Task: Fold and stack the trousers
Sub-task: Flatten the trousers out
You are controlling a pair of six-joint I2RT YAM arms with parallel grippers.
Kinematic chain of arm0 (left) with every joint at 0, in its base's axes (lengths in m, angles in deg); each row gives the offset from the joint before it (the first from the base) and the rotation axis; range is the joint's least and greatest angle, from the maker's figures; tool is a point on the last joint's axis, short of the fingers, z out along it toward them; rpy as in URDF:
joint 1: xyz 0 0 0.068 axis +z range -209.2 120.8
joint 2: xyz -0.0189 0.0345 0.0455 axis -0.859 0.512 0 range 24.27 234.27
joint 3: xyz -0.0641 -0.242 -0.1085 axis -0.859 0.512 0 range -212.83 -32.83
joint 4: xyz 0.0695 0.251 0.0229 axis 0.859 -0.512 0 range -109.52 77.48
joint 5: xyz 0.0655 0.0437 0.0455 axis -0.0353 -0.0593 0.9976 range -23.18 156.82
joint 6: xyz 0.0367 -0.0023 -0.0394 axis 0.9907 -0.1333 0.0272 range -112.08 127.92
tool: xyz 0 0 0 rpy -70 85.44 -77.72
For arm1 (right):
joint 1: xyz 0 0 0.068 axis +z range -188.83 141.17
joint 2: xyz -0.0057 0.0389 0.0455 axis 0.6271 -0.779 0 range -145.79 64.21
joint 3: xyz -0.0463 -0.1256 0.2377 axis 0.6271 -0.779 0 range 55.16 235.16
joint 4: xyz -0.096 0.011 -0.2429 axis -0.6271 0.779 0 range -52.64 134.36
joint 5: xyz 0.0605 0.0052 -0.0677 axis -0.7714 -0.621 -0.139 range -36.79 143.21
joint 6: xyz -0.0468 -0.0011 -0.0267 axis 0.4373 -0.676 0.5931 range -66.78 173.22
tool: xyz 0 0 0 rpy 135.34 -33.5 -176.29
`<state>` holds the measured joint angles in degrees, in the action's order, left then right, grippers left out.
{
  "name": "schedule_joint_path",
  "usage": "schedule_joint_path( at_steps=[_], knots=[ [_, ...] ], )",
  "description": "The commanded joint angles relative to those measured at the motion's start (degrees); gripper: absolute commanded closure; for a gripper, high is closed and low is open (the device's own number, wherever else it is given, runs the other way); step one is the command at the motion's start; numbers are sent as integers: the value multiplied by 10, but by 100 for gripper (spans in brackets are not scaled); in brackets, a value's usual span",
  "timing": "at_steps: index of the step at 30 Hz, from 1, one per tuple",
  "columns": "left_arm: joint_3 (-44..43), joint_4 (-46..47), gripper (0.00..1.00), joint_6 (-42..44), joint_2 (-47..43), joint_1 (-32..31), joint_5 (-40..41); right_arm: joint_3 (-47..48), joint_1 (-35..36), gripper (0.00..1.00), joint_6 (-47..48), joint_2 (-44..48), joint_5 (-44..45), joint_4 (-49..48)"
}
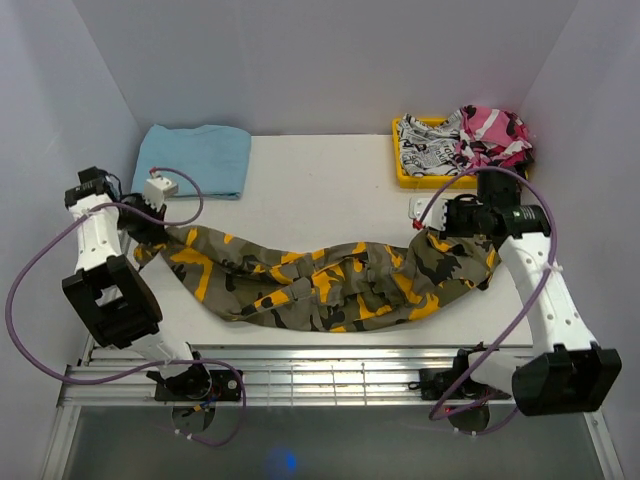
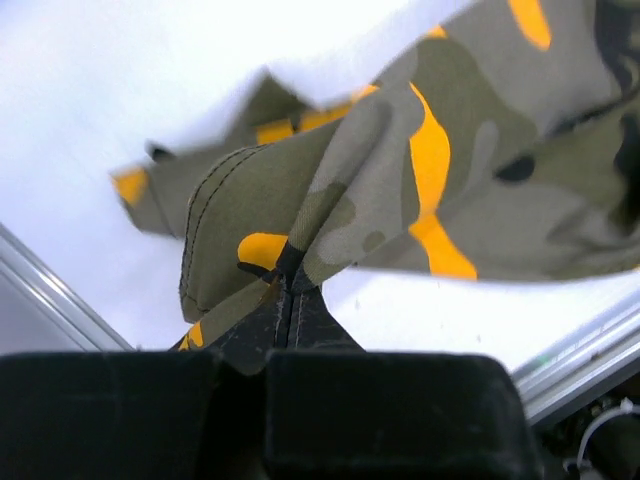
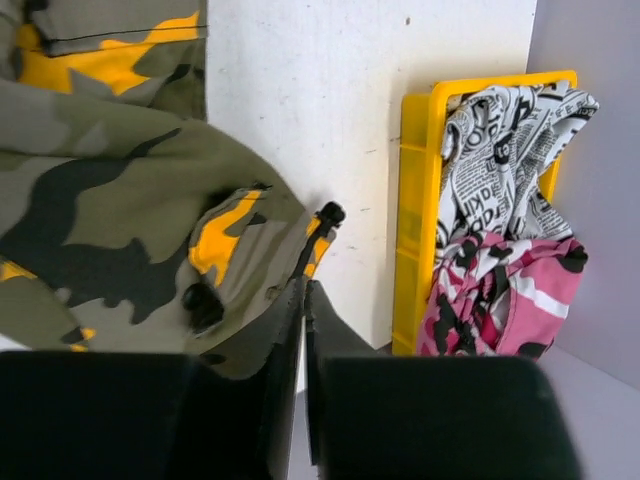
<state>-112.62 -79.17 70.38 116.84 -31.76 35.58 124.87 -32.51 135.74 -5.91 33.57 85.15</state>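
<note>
Item 1: long woven cargo trousers in olive green, orange-yellow and black camouflage (image 1: 330, 280). They lie across the white table top (image 1: 320, 170) as one crumpled band. In the top view the band runs from 9 o'clock to 3 o'clock. Its middle sags toward 6 o'clock, near the aluminium rail (image 1: 330, 372) at the near edge. The trousers are not folded, and an arm holds each end.

Item 2: left gripper (image 2: 289, 282), at the 9 o'clock end of the band. The fingers are pressed together with no gap showing. A stitched edge of the trousers is pinched between the tips. The cloth there stands clear of the table and throws a shadow on it.

Item 3: right gripper (image 3: 304, 292), at the 3 o'clock end. The fingers are all but together, with only a thin slit between them. A fold of the trousers is caught at the tips, with a black stud on the cloth just beside them.

Item 4: yellow plastic tray (image 1: 402, 175), at 1 o'clock on the table, just beyond the right gripper. It holds a black-and-white printed garment (image 1: 428, 155) on its 9 o'clock side. A pink, black and white camouflage garment (image 1: 492, 135) is heaped on its 3 o'clock side.

Item 5: light blue folded cloth (image 1: 195, 160), at 11 o'clock. It lies flat on the table, apart from the trousers.
</note>
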Motion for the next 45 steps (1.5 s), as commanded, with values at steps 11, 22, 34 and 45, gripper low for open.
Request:
schedule_joint_path(
  at_steps=[11,22,34,45],
  knots=[
    [-343,178,47,-349,293,-118,74,-15,-53,23,-72,-16,9,-57],
    [-238,-137,2,136,204,-56,-23,118,-78,19,208,-171,-117,135],
    [-139,-137,5,231,242,-66,13,156,89,18,243,-274,-60,216],
    [-85,-85,4,237,248,-92,17,87,117,23,358,-272,77,228]
  ],
)
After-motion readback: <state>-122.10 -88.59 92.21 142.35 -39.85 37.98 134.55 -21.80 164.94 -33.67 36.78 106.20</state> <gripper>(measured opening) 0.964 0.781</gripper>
